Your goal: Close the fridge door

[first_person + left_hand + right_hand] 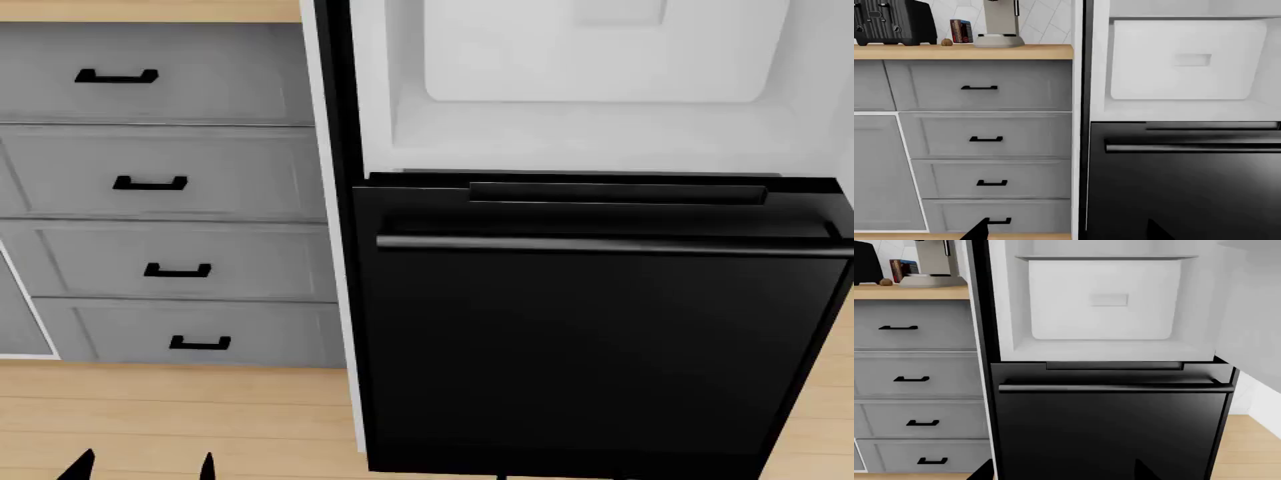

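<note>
The fridge door (1255, 320) stands open. Only a strip of its white inner lining shows, in the right wrist view, on the side of the fridge compartment away from the cabinets and angled outward above the wood floor (1241, 440); its black outer face and handle are not visible. In the head view the open white compartment (587, 130) fills the frame from 12 to 2 o'clock, with a white bin (601, 50) at its back. Directly below it, the wide black freezer drawer (587, 350) with its horizontal bar handle (601, 243) runs from centre to 5 o'clock and sits shut. The grey cabinet drawers (160, 200), four of them stacked with small black pulls, occupy 9 to 10 o'clock, just beside the fridge's left edge. The left gripper (142, 466) shows at 7 o'clock as two black fingertips (78, 466) spread apart over the floor, with nothing between them. The left wrist view confirms this. The right gripper (1064, 471) is likewise spread and empty, facing the freezer drawer and touching nothing. On the wood countertop (964, 52) stand a black toaster (891, 22), small books (961, 31) and a beige appliance (999, 25).
</note>
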Available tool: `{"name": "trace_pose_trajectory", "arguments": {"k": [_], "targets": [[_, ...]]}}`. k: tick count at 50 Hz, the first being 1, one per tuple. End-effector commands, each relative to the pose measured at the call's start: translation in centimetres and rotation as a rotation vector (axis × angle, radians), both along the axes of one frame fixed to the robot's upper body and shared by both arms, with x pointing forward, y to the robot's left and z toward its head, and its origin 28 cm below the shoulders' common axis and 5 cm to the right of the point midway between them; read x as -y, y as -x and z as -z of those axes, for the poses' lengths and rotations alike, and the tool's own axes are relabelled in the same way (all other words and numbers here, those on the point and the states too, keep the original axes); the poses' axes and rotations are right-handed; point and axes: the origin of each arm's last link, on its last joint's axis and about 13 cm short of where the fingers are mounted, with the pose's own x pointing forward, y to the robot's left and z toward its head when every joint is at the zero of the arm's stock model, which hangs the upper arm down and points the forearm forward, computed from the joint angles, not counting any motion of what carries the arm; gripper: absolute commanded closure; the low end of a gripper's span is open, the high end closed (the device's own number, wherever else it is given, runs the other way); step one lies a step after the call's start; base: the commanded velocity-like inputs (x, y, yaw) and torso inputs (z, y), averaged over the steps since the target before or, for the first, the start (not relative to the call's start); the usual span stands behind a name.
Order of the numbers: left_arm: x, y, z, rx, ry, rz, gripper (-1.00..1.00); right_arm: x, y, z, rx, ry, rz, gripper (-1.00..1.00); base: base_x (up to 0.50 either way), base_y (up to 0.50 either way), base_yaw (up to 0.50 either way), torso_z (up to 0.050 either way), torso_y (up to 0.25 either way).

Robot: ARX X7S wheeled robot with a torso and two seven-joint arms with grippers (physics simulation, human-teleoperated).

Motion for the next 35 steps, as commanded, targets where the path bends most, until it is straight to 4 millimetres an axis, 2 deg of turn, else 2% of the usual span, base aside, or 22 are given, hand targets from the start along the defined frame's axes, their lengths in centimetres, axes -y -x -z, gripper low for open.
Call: {"name": "trace_pose_trajectory", "arguments": {"k": [1, 3, 4, 6, 8, 9, 14, 26, 35], "targets": [[0.0, -0.1, 0.1, 0.0, 0.0, 0.0, -1.0, 0.0, 0.0, 0.1, 0.0, 0.0, 0.0, -1.0, 0.0, 0.0, 0.0, 0.0, 0.0], [-0.1, 0.6, -0.2, 0.053, -0.075, -0.02, -1.0, -0.3, -0.3, 0.1, -0.021, -0.022, -0.004, -1.0, 0.0, 0.0, 0.0, 0.0, 0.0], [-0.1, 0.8, -0.3, 0.053, -0.019, -0.004, -1.0, -0.4, -0.3, 0.2, -0.084, -0.085, -0.038, -1.0, 0.0, 0.0, 0.0, 0.0, 0.0], [0.3, 0.6, 0.0, 0.09, -0.105, -0.052, -1.0, -0.7, 0.0, 0.0, -0.049, -0.067, -0.099, -1.0, 0.0, 0.0, 0.0, 0.0, 0.0], [0.4, 0.6, 0.3, 0.042, -0.104, -0.066, -1.0, -0.7, 0.0, 0.5, -0.04, 0.023, -0.049, -1.0, 0.0, 0.0, 0.0, 0.0, 0.0], [0.5, 0.8, 0.2, -0.01, -0.076, -0.015, -1.0, -0.6, 0.0, 0.7, -0.056, -0.034, -0.057, -1.0, 0.0, 0.0, 0.0, 0.0, 0.0], [0.1, 0.8, -0.3, 0.014, -0.107, -0.067, -1.0, -0.4, 0.2, 0.1, -0.059, 0.006, -0.06, -1.0, -0.05, 0.0, 0.0, 0.0, 0.0], [0.0, 0.7, -0.3, 0.038, -0.129, -0.097, -1.0, -0.1, 0.5, -0.4, -0.036, -0.026, -0.067, -1.0, -0.49, 0.01, 0.0, 0.0, 0.0], [-0.3, 0.6, -0.3, 0.056, -0.127, -0.128, -1.0, 0.2, 0.6, -0.5, -0.027, -0.026, -0.073, -1.0, -0.38, -0.4, 0.0, 0.0, 0.0]]}}
